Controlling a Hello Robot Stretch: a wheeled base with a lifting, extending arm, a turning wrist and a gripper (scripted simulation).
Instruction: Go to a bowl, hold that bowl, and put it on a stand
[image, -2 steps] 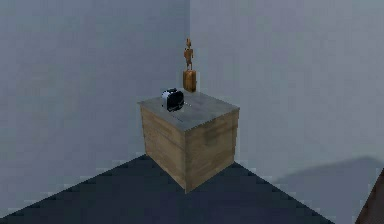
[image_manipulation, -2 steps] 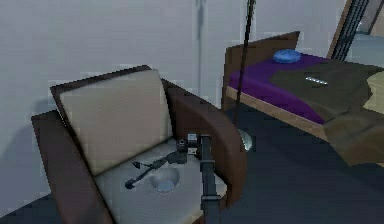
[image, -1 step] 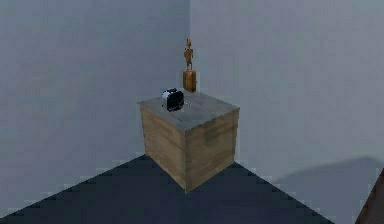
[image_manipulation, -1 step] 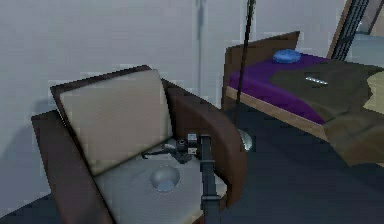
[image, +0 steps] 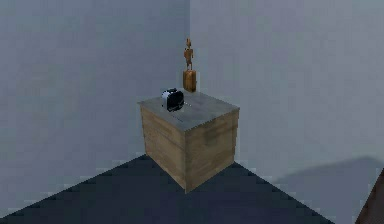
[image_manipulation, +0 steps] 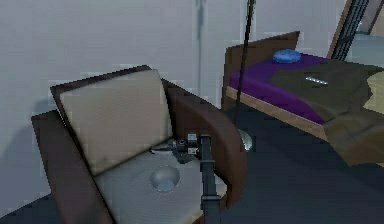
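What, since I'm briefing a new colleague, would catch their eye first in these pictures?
The arm side view's left holds a brown armchair with beige cushions, a grey bowl-like thing on its seat and the gripper near it; a purple-covered bed lies at the upper right. In the forward view a wooden stand sits in the corner, a wooden figurine on top.

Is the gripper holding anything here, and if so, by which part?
It cannot be told: the gripper shows against the armchair, with a small grey round thing lying on its seat close by.
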